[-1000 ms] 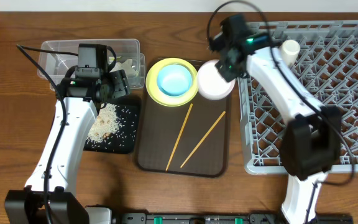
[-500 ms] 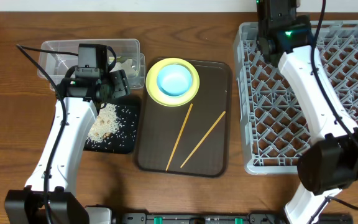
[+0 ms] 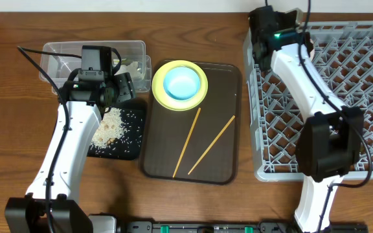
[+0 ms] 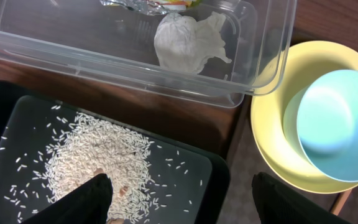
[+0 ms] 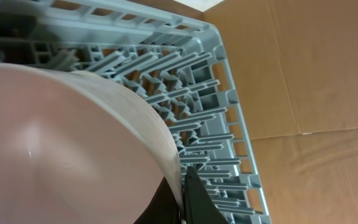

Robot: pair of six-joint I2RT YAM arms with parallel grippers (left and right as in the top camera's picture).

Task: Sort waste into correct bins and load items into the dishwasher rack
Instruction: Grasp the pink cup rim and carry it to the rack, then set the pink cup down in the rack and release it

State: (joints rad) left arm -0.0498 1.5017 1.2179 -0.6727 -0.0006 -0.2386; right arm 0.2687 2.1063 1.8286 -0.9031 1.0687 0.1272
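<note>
Left arm [image 3: 70,142]: rises from the lower left edge of the overhead view and ends in the upper left, with the wrist turned right. Left gripper [image 4: 188,202] points down over the black tray [image 3: 131,150], fingers wide apart, nothing between them. Rice [image 3: 109,126] is heaped in that tray. One fingertip lines up with the heap's edge in the wrist view but is well above it, not touching. Clear tub [image 3: 57,52] sits just above the tray in frame and holds the tissue [image 4: 185,38] and a snack wrapper [image 4: 166,4].

Centre: brown serving tray [image 3: 222,97] on the table [image 3: 5,129]. Yellow plate [image 3: 160,96] at its upper left corner, light-blue bowl [image 3: 182,83] in it. Two chopsticks [image 3: 188,142] lie slanted below, apart.

Right arm [image 3: 303,77]: climbs from the lower right leaning left, wrist over the upper left corner of the rack [image 3: 361,97]. Right gripper [image 5: 184,186] is clamped tight on the rim of the white-pink bowl [image 5: 61,143], over the rack's pegs. From overhead the bowl is hidden under the wrist.
</note>
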